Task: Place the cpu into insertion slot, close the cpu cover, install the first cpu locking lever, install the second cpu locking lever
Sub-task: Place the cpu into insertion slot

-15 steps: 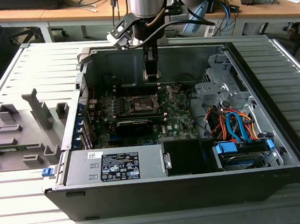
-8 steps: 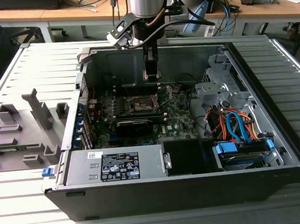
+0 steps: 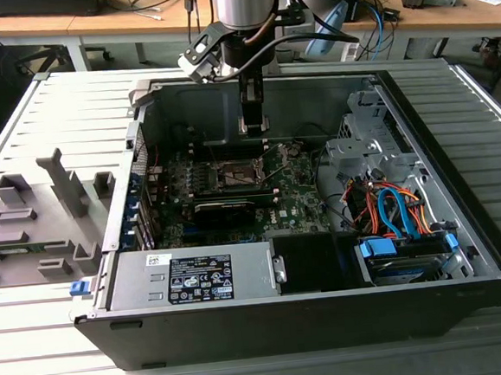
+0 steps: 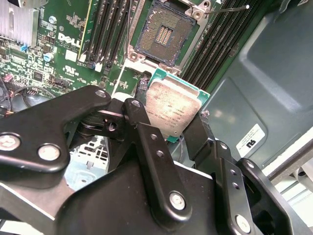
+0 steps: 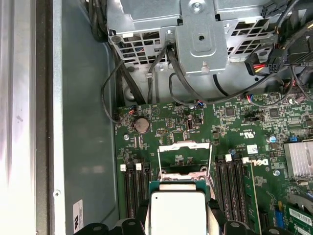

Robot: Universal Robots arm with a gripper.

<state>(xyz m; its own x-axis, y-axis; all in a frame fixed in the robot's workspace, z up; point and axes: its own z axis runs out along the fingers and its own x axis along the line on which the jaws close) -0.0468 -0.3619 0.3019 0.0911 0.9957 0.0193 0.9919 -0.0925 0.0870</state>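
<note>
Starting at the exterior view's left, we see a grey fixture [image 3: 36, 222] lying on the slatted table [image 3: 45, 117], just beside the open computer case [image 3: 313, 96]. Inside the case, a boxy power supply [image 3: 197, 274] sits along the near wall, and beyond it the green motherboard [image 3: 295, 197] carries the insertion slot [image 3: 239, 174] near its middle. The gripper [image 3: 254, 128] hangs straight down over the board, close to the slot's far edge. In both wrist views we find it clenched on the cpu [image 4: 172, 108], one black finger [image 4: 142, 129] pressing each opposite edge of the chip (its dull silver top faces the camera, ringed by a green rim). The cpu is off the board, near the insertion slot [image 4: 164, 32] but not in it; the slot's contact field lies bare, flanked by dark memory slots [image 4: 105, 29]. In the first wrist view the cpu [image 5: 177, 213] sits between the fingers, and past it the cpu cover [image 5: 186, 144] stands swung up, a thin silvery frame. Further toward the exterior view's right come the metal drive cage [image 3: 361, 157] and a bundle of orange and blue cables [image 3: 391, 207].
</note>
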